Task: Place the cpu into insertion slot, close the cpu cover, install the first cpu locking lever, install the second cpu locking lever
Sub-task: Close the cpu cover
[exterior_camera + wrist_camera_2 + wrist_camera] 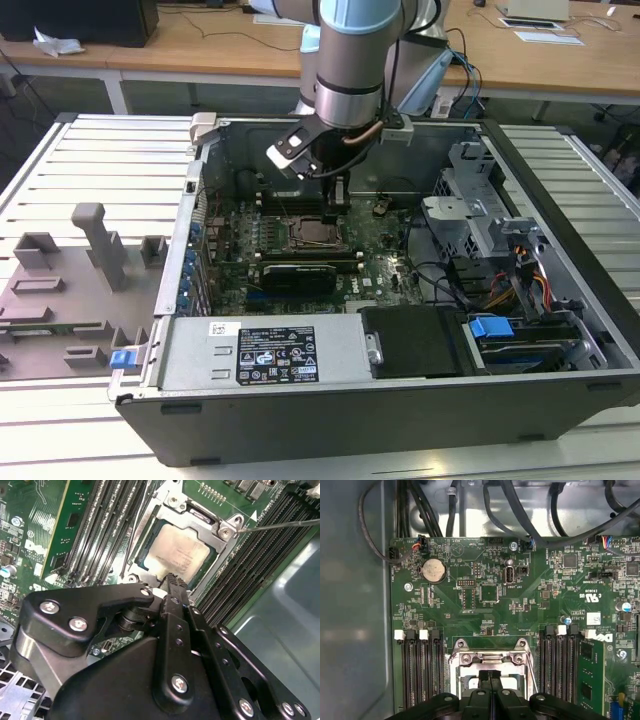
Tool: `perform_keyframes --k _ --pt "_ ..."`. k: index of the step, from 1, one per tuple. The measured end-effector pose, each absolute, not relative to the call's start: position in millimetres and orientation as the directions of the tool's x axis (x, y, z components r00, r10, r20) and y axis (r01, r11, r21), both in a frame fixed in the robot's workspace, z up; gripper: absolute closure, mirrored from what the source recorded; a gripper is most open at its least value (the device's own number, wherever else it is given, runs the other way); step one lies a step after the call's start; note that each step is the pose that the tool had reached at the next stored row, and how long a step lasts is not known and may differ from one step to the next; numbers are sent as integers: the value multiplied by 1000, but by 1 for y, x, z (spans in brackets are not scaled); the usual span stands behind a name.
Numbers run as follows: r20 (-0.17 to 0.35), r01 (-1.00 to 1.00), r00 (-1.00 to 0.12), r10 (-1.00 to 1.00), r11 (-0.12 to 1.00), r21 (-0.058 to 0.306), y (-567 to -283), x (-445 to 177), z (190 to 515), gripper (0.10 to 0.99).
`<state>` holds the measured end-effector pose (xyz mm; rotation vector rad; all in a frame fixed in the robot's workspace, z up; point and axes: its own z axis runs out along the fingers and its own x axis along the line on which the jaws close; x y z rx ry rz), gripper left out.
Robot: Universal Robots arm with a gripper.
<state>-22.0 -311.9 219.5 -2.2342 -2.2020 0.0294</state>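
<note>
Now level: cpu [177, 555] beneath cpu cover [200, 527]

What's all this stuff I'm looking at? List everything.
computer case: one, dark grey, open on the table
table: one, pale slatted metal, under the case
fixture blocks: several, grey, on the table, exterior view's left
power supply: one, grey, case's near edge in the exterior view
motherboard: one, green, case floor
memory slots: several, black, either side of the cpu
cpu: one, silver-grey, mid-motherboard
cpu cover: one, silver-grey frame, around the cpu
locking levers: two, thin silver rods, one sticking out over memory slots, one along the cpu cover's other side
robot arm: one, silver and pale blue, reaching into the case
gripper: one, black, fingers together, over the cpu cover's edge
</note>
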Motion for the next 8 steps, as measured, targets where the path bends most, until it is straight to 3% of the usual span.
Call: perform_keyframes --k 8 --pt "-10 1000 14 1000 -15 -16 -312 -29 213 980"
